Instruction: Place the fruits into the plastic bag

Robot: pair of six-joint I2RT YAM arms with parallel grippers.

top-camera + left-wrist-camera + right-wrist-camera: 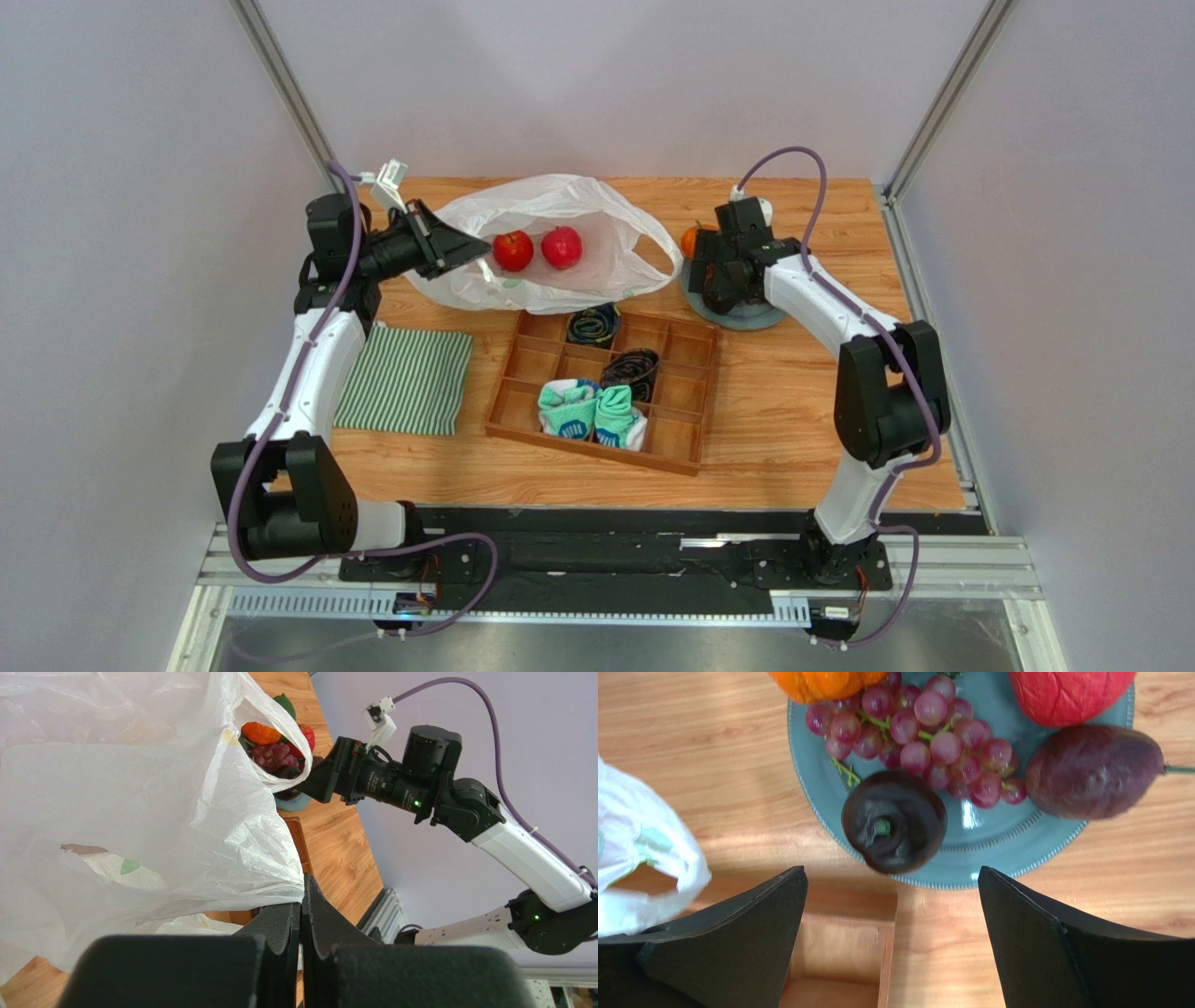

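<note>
Two red apples [514, 251] are already inside the plastic bag [603, 210], whose rim is clamped by the left pincer [302, 906]. Grapes [927, 735], dark purple fruit [894, 829] and others on the plate [1018, 847] are not yet bagged. The right pincer [892, 875] is spread wide above them, nothing held.

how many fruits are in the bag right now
2. One red apple sits inside the plastic bag, and the second red apple lies just beside it, nearer the bag's middle. The crinkled folds could hide others.
</note>
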